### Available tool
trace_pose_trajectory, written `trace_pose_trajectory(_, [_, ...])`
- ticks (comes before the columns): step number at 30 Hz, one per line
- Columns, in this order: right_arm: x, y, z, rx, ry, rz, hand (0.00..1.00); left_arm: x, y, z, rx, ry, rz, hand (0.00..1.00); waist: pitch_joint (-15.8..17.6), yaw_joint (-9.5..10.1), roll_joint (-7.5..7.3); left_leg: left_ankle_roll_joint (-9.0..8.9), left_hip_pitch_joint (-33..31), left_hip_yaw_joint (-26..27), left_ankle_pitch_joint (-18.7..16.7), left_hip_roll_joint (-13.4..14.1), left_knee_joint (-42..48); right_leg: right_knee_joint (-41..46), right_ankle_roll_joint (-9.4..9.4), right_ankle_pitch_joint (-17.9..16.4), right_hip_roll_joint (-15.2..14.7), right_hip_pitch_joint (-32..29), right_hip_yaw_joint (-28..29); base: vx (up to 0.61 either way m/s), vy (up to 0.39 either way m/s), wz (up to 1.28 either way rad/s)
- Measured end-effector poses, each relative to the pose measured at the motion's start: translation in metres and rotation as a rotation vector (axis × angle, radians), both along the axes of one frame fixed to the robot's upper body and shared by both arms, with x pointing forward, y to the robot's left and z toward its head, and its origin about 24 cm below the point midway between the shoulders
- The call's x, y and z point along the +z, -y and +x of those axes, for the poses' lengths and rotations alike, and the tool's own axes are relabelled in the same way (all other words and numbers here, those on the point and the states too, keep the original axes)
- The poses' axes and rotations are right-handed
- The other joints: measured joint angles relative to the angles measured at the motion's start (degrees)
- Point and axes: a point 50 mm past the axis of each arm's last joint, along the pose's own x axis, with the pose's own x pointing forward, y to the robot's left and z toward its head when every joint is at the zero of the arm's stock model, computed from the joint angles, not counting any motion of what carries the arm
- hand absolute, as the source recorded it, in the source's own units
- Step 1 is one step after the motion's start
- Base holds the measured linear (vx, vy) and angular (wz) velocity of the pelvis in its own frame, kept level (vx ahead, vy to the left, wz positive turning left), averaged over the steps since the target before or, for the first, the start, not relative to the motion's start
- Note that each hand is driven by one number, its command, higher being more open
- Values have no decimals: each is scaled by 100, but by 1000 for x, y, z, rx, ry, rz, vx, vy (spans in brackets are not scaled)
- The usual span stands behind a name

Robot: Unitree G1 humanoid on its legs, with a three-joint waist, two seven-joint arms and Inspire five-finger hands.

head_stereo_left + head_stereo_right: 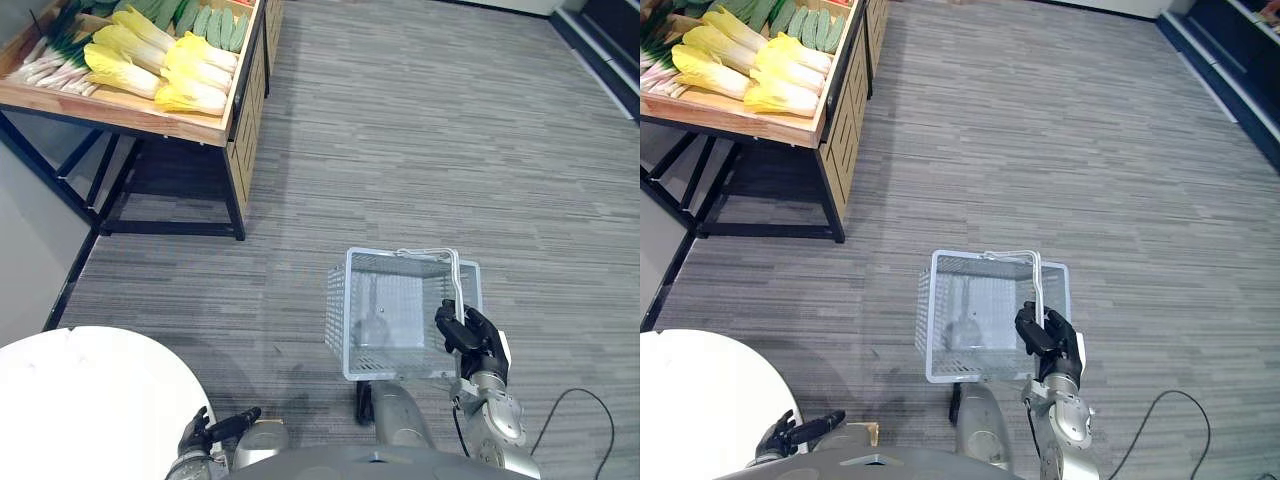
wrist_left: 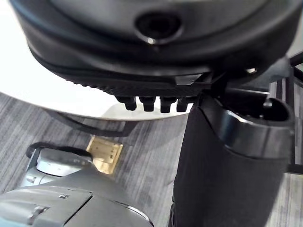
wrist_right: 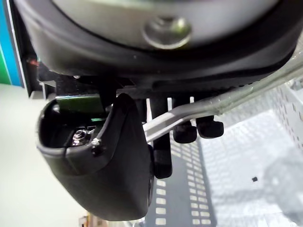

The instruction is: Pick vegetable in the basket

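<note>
A light grey plastic basket (image 1: 338, 300) hangs empty above the grey floor, just in front of me. My right hand (image 1: 470, 335) is shut on its metal handle (image 3: 189, 113), with the fingers (image 3: 184, 132) curled round the bar and the perforated plastic below them. Pale yellow cabbages (image 1: 160, 65) lie on a wooden stand (image 1: 130, 115) at the far left, with green cucumbers (image 1: 215, 25) and spring onions (image 1: 50, 60) beside them. My left hand (image 1: 205, 432) hangs low at the lower left, relaxed and holding nothing.
A round white table (image 1: 80, 400) fills the lower left corner, close to my left hand. The stand rests on a dark metal frame (image 1: 235, 200). Grey carpet floor (image 1: 420, 130) stretches between the basket and the stand.
</note>
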Motion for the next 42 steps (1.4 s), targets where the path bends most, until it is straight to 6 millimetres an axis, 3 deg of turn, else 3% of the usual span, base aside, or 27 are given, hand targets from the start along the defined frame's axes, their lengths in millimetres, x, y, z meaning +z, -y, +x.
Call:
trace_pose_trajectory(1, [0,-1,0,2,-1,1,0,-1,-2,-7,9,-19,4,100,-13,-39,-76,-146,198,-92,-19,-39,-207,-309,-97,430,6,8,55,536,-318,63])
trace_pose_trajectory(2, [-1,1,-1,0,-5,-3,0,-1,-5,-8,18,-31,8,100,-31,-146,-87,-244,388,-285,-50,7,-357,-149,-223,1428,-13,2,127,530,-303,52])
trace_pose_trajectory(3, [2,5,3,-2,7,-12,0,-3,6,-1,18,-17,-22,100,-24,-118,176,-483,344,-340,78,262,-382,249,-352,1130,150,-168,3,439,-264,40])
trace_pose_trajectory(5, [6,3,9,6,30,-7,0,-3,11,3,9,-7,-33,100,-36,-120,211,-546,337,-479,441,324,-492,850,-480,700,152,-442,-95,384,-274,16])
trace_pose_trajectory(7, [11,2,15,20,59,-7,0,-3,11,4,-11,-10,-22,100,-42,-282,227,-585,460,-729,757,499,-499,1934,-640,-157,114,-647,-363,483,-334,48])
trace_pose_trajectory(11, [21,2,21,23,104,-15,0,-3,9,4,-9,-10,-17,100,-59,-407,198,-723,400,-958,917,702,-117,2580,-759,-906,138,-721,-609,353,-268,24])
trace_pose_trajectory(13, [23,3,22,16,122,2,0,-2,8,6,-6,-3,-17,100,-82,-399,195,-840,63,-1009,1243,751,515,2488,-807,-1057,224,-598,-680,254,-219,5])
trace_pose_trajectory(14, [23,2,21,16,121,10,0,-2,8,6,4,-3,-19,100,-82,-392,182,-885,-169,-1007,1674,767,1022,2292,-837,-1075,295,-384,-730,284,-231,0])
trace_pose_trajectory(16, [19,4,14,5,102,21,0,-3,6,2,50,-4,-29,100,-75,-375,167,-953,-608,-812,2993,862,2034,1707,-860,-1079,467,237,-654,330,-241,-7])
trace_pose_trajectory(17, [16,5,9,-7,87,22,0,-3,6,0,56,-3,-29,100,-67,-343,143,-936,-994,-619,2622,958,2858,1320,-935,-1027,580,610,-607,243,-156,-13])
trace_pose_trajectory(19, [13,9,3,-38,69,30,0,0,5,5,70,37,-26,100,-67,-281,120,-795,-1511,-269,1943,945,3519,896,-1016,-976,660,1106,-562,288,-137,-19])
trace_pose_trajectory(20, [12,10,0,-46,61,30,0,1,4,7,67,48,-24,100,-74,-240,112,-729,-1638,-128,1779,936,3550,781,-1029,-971,688,1254,-513,343,-101,-28])
trace_pose_trajectory(22, [10,11,-4,-57,47,30,0,3,2,10,73,80,-26,100,-101,-179,41,-552,-2109,139,1306,703,3067,432,-1041,-971,697,1752,-326,290,-10,-40])
trace_pose_trajectory(24, [9,11,-6,-60,40,31,0,5,1,14,64,102,-23,100,-140,-74,-35,-501,-2346,186,1119,419,2171,255,-1036,-970,613,2013,-123,305,75,-54])
trace_pose_trajectory(26, [8,12,-6,-65,37,30,0,7,-1,16,61,112,-18,100,-119,-68,-99,-569,-2491,164,1197,159,985,111,-998,-956,447,2298,-41,346,146,-41])
trace_pose_trajectory(27, [6,15,-7,-80,31,29,0,7,-1,17,61,113,-18,100,-120,-70,-99,-563,-2524,97,1566,48,145,37,-919,-989,353,2456,21,374,223,-31])
trace_pose_trajectory(28, [4,18,-9,-95,20,25,0,6,0,17,64,110,-20,100,-135,-65,-69,-556,-2519,-6,2078,3,-581,-32,-718,-1105,288,2626,80,307,196,-32])
trace_pose_trajectory(29, [3,19,-11,-105,11,24,0,6,2,16,65,107,-23,100,-162,-67,-22,-612,-2507,-46,2491,24,-793,-65,-619,-1169,282,2687,117,248,199,-32])
trace_pose_trajectory(30, [0,20,-14,-114,-5,24,0,4,5,14,69,99,-31,100,-213,-53,50,-565,-2444,-36,3122,50,-855,-59,-532,-1239,296,2760,211,255,210,-33])
trace_pose_trajectory(32, [-8,4,-13,-104,-21,77,0,5,-3,13,71,89,-7,100,-273,-54,-222,-326,-2305,207,3085,-210,-961,-72,-444,-1285,2,2797,393,333,241,-35])
trace_pose_trajectory(33, [-8,2,-13,-104,-23,85,0,5,-5,13,73,88,-4,100,-294,-41,-264,-281,-2305,268,3044,-250,-924,-79,-388,-1252,-44,2789,402,273,158,-28])
trace_pose_trajectory(35, [-11,-2,-16,-107,-31,97,0,4,-4,12,79,71,-7,100,-304,62,-277,-34,-2223,473,2924,-346,-816,-111,-188,-1125,-199,2804,547,252,157,-29])
trace_pose_trajectory(38, [-9,-6,-10,-88,-18,103,0,4,-2,11,81,67,-10,100,-318,141,-259,30,-2212,679,2727,-382,-698,-288,22,-978,-311,2830,715,157,127,-33])
trace_pose_trajectory(42, [-7,-12,-4,-54,-4,111,0,4,-2,12,81,72,-10,100,-327,256,-250,31,-2232,903,2471,-333,-464,-318,98,-933,-376,2789,957,44,72,-37])
